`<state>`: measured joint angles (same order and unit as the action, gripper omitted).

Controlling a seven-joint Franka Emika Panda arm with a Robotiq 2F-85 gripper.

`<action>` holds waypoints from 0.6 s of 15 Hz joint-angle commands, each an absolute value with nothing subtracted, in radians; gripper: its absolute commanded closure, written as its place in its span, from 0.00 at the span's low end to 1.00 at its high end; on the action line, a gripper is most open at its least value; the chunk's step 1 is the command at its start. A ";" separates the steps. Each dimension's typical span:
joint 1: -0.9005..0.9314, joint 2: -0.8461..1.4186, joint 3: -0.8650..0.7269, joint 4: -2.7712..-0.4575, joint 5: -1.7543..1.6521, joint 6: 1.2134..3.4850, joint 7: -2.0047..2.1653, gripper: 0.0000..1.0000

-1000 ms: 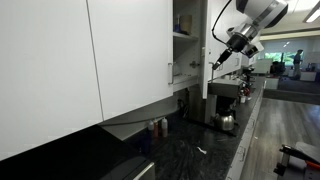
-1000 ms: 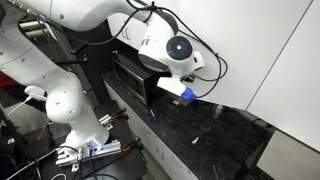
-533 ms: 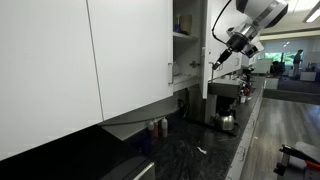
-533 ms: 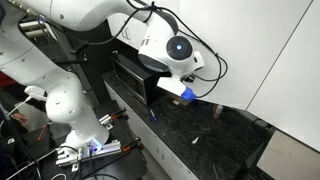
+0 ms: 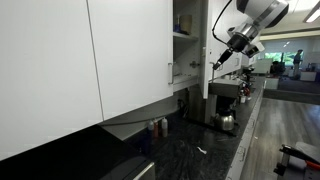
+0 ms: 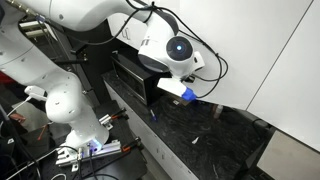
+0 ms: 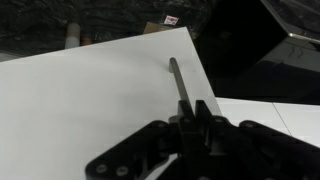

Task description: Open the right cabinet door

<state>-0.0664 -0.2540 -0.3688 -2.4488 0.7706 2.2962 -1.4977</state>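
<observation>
Kitchen, white cabinets (image 5: 60, 60) over dark surface (image 5: 190, 152). Right door (image 5: 201, 50) stands swung out; tool (image 5: 214, 64) closed narrow at handle (image 7: 179, 80) end. Risk: thin grip slips off slim bar, door swings back.

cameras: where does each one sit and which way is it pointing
Exterior view: beside the wall cabinets, looking along their white fronts to the open cabinet; the arm and claw show at the far end.
Exterior view: high up, looking down on the black counter; the arm fills the left.
Wrist view: on the wrist, facing the right cabinet door and its handle; the shut claw shows at the bottom.
Shared: both exterior views show the arm and counter.
</observation>
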 commanded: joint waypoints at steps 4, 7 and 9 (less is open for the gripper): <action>-0.162 -0.266 -0.396 -2.442 0.751 2.202 -1.592 0.97; -0.202 -0.260 -0.420 -2.431 0.744 2.151 -1.646 0.97; -0.227 -0.253 -0.438 -2.422 0.743 2.119 -1.686 0.97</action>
